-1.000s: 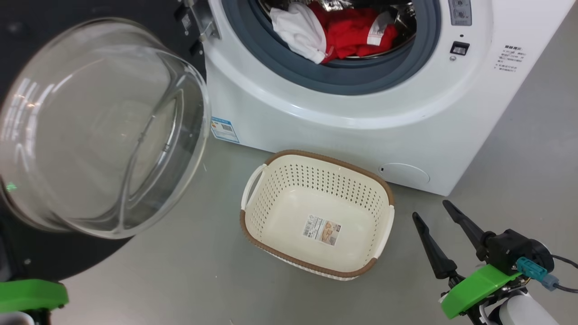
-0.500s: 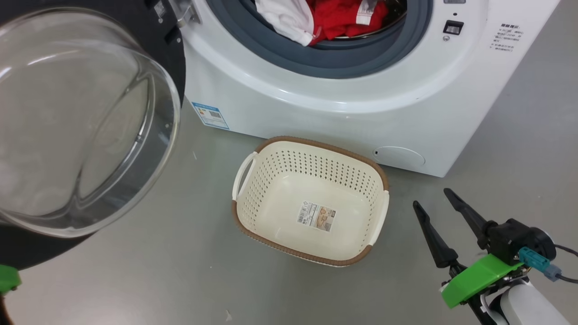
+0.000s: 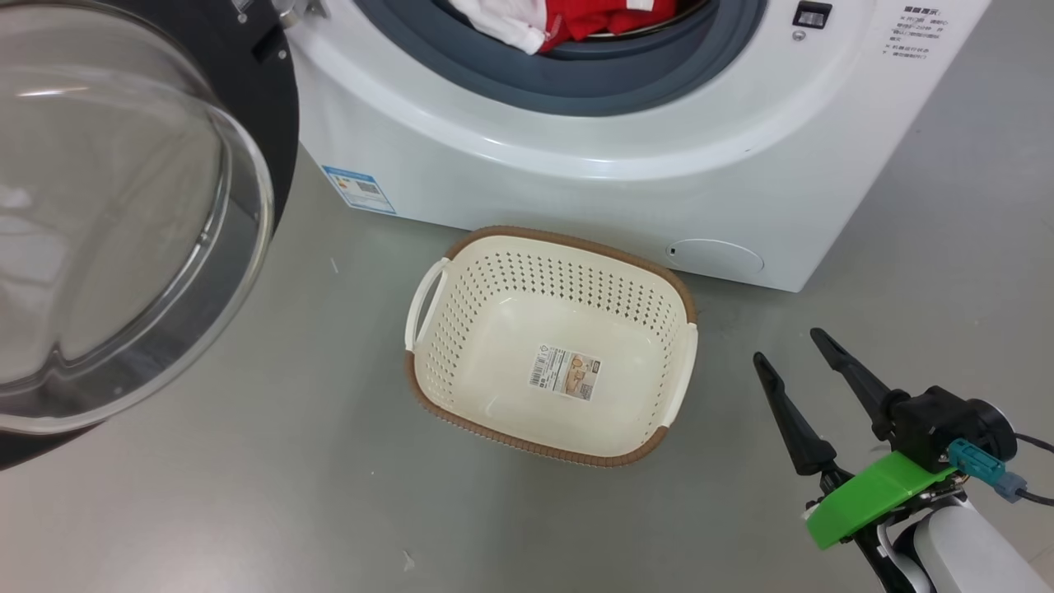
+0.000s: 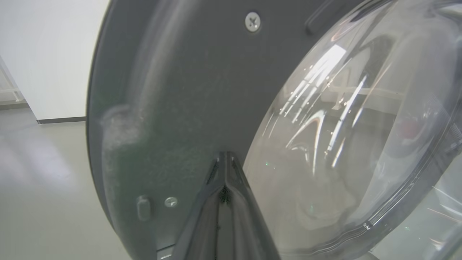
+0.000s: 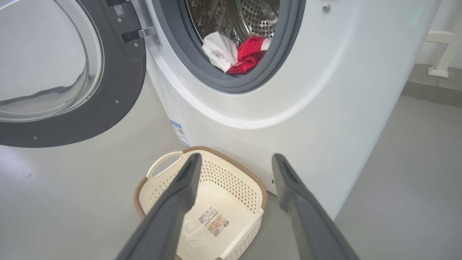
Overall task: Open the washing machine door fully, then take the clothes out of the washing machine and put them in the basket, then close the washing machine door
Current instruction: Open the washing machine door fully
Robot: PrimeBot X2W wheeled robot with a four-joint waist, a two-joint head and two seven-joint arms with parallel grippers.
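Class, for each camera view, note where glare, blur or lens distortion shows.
Head view: pale reflections wash over the washing machine door's glass; left wrist view: bright glare streaks on that glass, dark rim soft; right wrist view: wide lens makes the right tool loom large.

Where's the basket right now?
In the head view, the basket sits on the floor, centre, in front of the washing machine, left of the right gripper.

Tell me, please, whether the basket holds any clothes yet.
Empty. The basket shows a bare floor with just a label sticker; the red and white clothes lie inside the washing machine.
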